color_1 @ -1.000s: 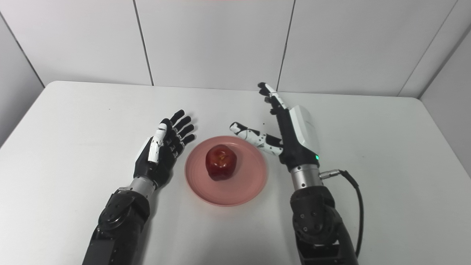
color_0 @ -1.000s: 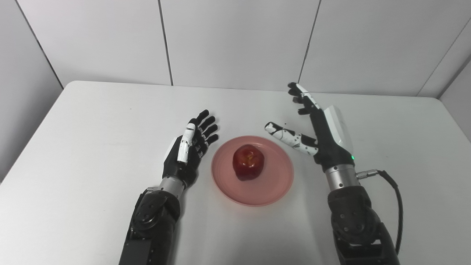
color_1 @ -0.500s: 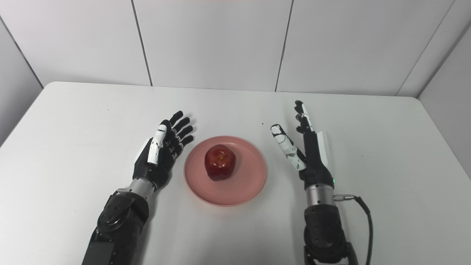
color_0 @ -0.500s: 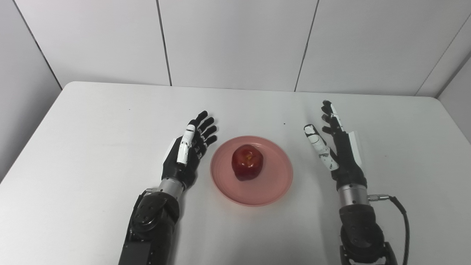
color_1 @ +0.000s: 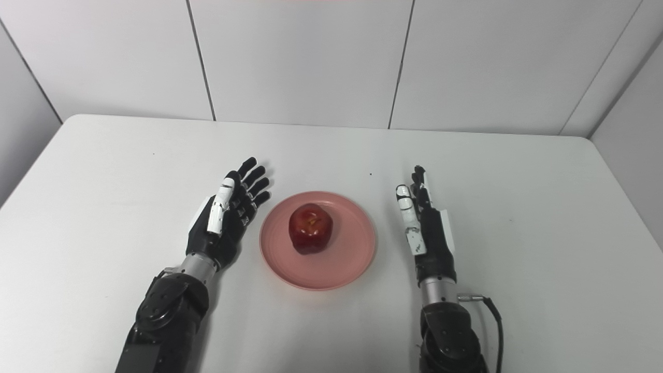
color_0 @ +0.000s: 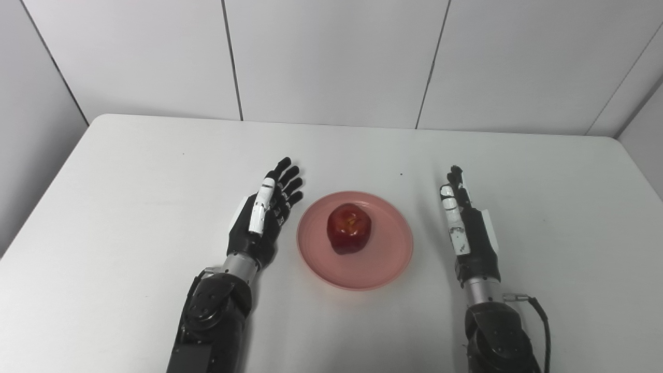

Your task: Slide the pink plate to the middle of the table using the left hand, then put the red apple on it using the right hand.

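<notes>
You had the pink plate [color_0: 355,259] sitting near the middle of the white table [color_0: 103,207], and the red apple [color_0: 349,228] rested on it, a little toward the plate's 11 o'clock from its centre, stem dimple up. Your left hand [color_0: 261,217] lay at the plate's 9 o'clock, just beside the rim but not touching it, palm turned inward toward the plate, its fingers [color_0: 288,178] spread and extended toward 1 o'clock; it held nothing. Your right hand [color_0: 469,228] stood at the plate's 3 o'clock, near the rim with a clear strip of table between them, edge-on to the cameras with its fingers straight, close together and pointing to 12 o'clock, thumb alongside; it also held nothing and touched neither plate nor apple. Both forearms entered from the bottom edge, the left one at about 7 o'clock from the plate and the right one at about 5 o'clock, and a black cable [color_0: 538,318] looped off the right wrist. Behind the table, at 12 o'clock, the pale panelled wall [color_0: 331,57] ran across the whole view.
</notes>
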You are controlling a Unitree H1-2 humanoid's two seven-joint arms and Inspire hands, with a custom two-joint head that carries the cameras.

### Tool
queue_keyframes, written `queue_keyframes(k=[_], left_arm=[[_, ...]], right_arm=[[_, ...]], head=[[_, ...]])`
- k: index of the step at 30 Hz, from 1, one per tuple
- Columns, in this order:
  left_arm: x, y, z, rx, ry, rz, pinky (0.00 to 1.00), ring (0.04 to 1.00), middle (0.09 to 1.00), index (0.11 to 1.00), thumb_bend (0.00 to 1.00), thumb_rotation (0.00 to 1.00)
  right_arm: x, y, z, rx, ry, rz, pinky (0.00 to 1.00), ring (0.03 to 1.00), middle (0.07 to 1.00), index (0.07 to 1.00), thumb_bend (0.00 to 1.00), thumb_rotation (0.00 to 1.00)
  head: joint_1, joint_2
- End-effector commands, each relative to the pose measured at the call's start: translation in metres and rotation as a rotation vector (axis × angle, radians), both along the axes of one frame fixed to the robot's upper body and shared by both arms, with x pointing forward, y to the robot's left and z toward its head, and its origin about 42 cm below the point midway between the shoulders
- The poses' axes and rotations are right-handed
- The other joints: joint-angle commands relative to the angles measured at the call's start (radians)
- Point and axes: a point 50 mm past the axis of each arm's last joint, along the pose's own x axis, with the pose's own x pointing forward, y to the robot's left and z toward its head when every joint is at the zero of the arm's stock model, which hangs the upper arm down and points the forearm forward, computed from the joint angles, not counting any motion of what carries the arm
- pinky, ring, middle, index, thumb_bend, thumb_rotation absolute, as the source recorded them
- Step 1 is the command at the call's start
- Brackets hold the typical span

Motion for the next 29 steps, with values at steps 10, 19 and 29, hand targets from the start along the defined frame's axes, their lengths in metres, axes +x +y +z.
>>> queue_keyframes(k=[10, 19, 29], left_arm=[[-0.0090, 0.0004, -0.0009, 0.007, 0.023, -0.005, 0.96, 0.963, 0.968, 0.947, 0.37, 1.00], [-0.0102, 0.0000, -0.0011, 0.003, 0.030, -0.004, 0.96, 0.965, 0.974, 0.952, 0.37, 1.00], [-0.0095, 0.0002, -0.0012, 0.005, 0.026, 0.000, 0.96, 0.966, 0.974, 0.953, 0.37, 1.00]], right_arm=[[0.0035, 0.0008, 0.0143, 0.042, -0.110, 0.009, 1.00, 0.988, 0.992, 0.999, 0.35, 1.00], [0.0026, 0.0013, 0.0123, 0.037, -0.104, 0.012, 1.00, 0.984, 0.987, 0.995, 0.30, 1.00], [0.0027, 0.0017, 0.0121, 0.019, -0.100, 0.029, 0.97, 0.989, 0.993, 1.000, 0.27, 1.00]], head=[[0.013, 0.002], [0.012, -0.002], [0.018, -0.001]])
